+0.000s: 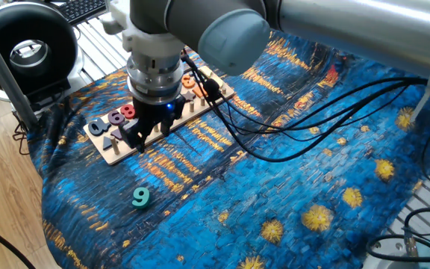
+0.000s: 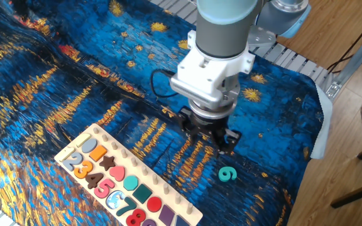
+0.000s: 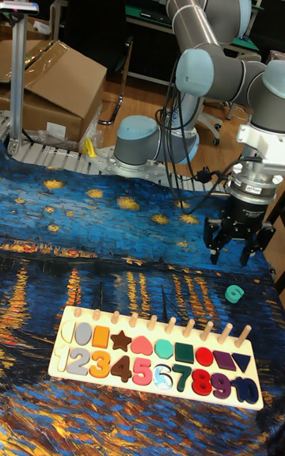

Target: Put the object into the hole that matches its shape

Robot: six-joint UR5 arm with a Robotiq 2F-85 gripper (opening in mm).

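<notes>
Overall, the worktop is draped in a dark blue cloth with yellow starry-night swirls [image 2: 55,81], which covers nearly all of it. A large grey robot arm [image 3: 214,68] reaches down over the cloth, with black cables trailing across the fabric behind it. A long pale wooden puzzle board [image 3: 154,357] lies flat on the cloth; it carries a row of upright pegs, a row of coloured shape pieces and a row of coloured digits seated in their recesses. The black two-finger hand [image 2: 211,130] hangs above the cloth between the board and the loose piece, fingers pointing down and spread apart, holding nothing. In the tall fixed view the hand [image 3: 236,246] stands almost straight above the piece, clear of it. The small flat teal-green wooden number "6" [image 1: 140,196] lies flat on the cloth, well apart from the board, near the cloth's edge; in the other fixed view it [image 2: 227,174] sits just below and right of the fingertips, untouched.
</notes>
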